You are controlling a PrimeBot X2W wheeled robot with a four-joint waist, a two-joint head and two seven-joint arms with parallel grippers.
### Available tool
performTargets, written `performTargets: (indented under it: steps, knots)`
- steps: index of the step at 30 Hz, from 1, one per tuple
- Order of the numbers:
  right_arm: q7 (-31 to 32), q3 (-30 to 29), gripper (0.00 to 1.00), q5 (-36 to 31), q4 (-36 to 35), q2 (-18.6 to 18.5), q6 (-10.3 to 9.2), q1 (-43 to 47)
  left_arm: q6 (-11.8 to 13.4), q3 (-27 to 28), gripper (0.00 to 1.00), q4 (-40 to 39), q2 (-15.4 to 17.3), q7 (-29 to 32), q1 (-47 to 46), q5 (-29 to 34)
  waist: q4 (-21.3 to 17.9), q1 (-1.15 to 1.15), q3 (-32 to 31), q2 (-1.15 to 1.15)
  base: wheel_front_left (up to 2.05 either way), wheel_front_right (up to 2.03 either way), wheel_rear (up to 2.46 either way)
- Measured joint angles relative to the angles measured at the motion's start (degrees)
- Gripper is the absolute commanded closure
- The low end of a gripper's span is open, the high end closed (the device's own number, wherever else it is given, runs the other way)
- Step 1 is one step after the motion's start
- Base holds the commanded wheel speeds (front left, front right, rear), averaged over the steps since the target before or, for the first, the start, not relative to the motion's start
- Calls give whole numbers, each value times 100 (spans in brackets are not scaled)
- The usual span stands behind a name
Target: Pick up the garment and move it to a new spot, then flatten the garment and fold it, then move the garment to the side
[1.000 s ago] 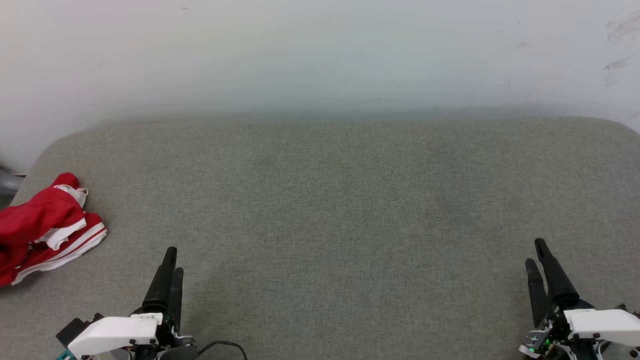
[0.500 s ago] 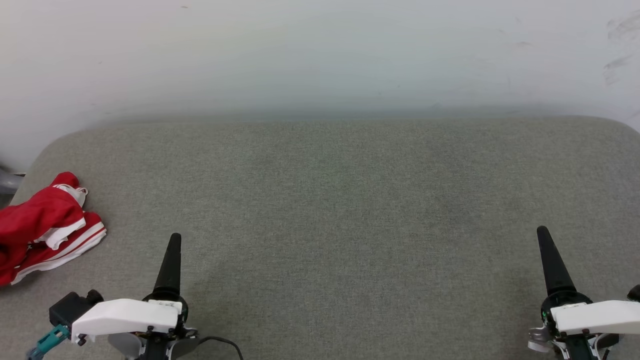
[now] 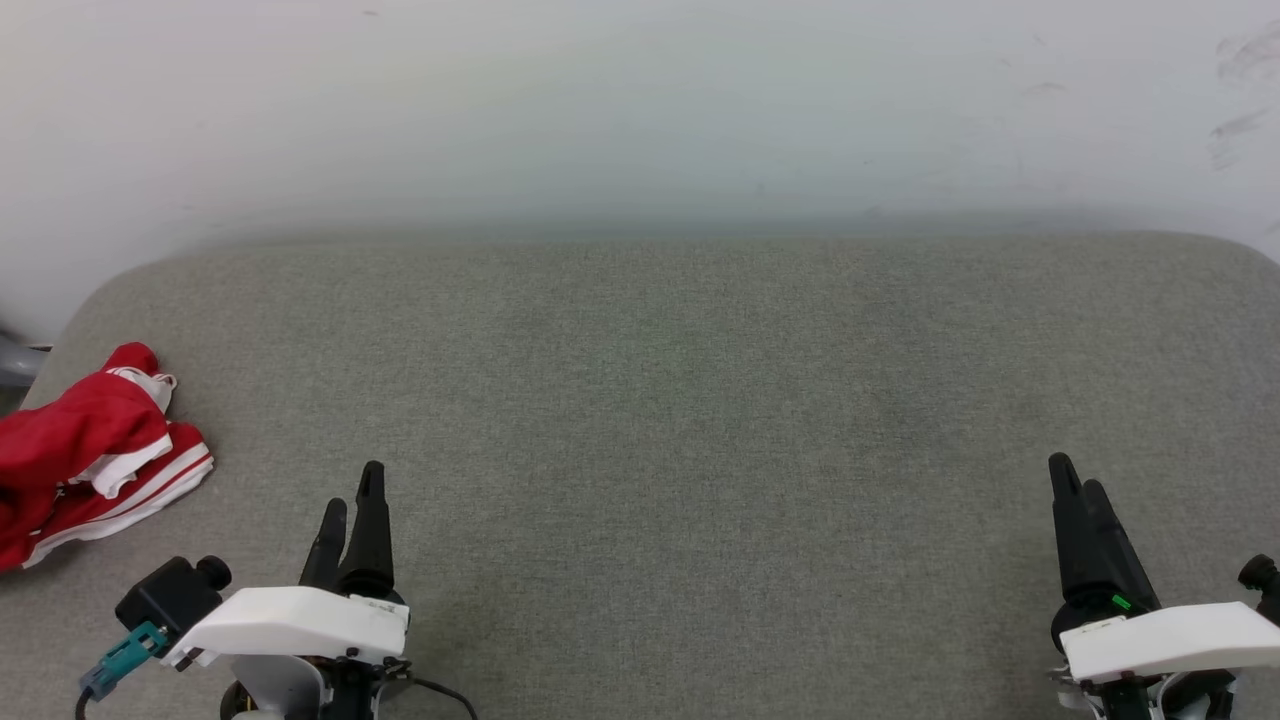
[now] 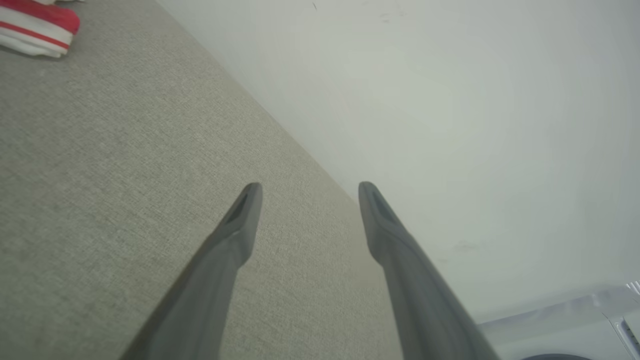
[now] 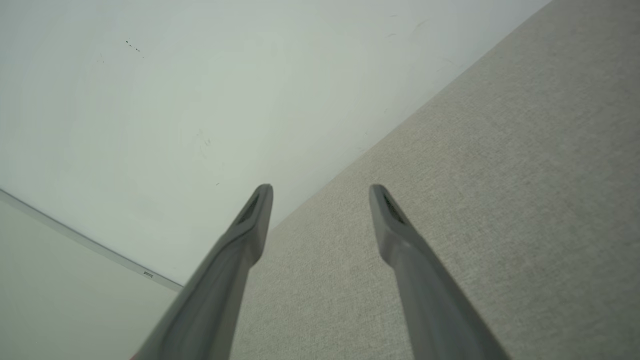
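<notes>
The garment (image 3: 85,450) lies crumpled at the far left end of the grey fabric surface (image 3: 700,400), and the picture's left edge cuts part of it off. It is a red heap with white pieces folded into it. Its long axis runs diagonally, from the near left corner toward the wall (image 3: 640,100), and a narrower rounded red end points to the far side. A band with red and white stripes runs along its near right edge and lies flat on the surface. In the left wrist view only this striped edge (image 4: 35,30) shows, in the upper left corner.

The left tool (image 3: 353,487) hovers near the garment, to its right and a little nearer to the robot, without touching it. Its two dark fingers (image 4: 240,225) stand well apart with nothing between them. The right tool (image 3: 1075,475) is well apart from the garment, at the other end of the surface. It is also spread wide and empty, and it points toward the wall.
</notes>
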Motion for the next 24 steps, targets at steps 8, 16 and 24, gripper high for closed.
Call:
performTargets:
  steps: [8,16,24]
  knots:
    - [-151,65,0,-757,-41,0,0,70,101,-136,0,-43,1,-155,54,769,6,0,0,0,0,0,0]
    - [-283,97,0,-1412,-78,0,0,145,183,-270,0,-109,12,-289,70,1475,6,0,4,0,0,0,0]
    - [-422,122,0,-1997,-153,-1,0,185,292,-409,0,-186,51,-412,79,2052,7,0,8,0,0,0,0]
